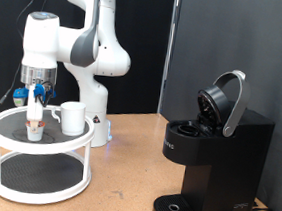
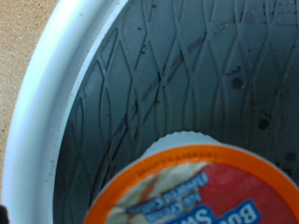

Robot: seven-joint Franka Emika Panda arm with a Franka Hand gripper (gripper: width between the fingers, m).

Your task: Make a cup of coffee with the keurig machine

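Gripper (image 1: 37, 109) sits at the exterior view's left, over the white stand's (image 1: 8, 125) top tier, fingers open over the pod (image 1: 35, 128). Wrist view: pod's (image 2: 201, 187) red-orange lid fills the lower frame above the mesh. Pod looks light, thin-walled, crushable; grip the sides gently. Cup (image 1: 73, 117) just beside it on the same tier. Keurig machine (image 1: 211, 163) at right, lid raised.

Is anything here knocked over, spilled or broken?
Nothing stands out. The keurig machine simply has its lid up, the cup stands upright on the white mesh stand, and the gripper is down over a coffee pod there.
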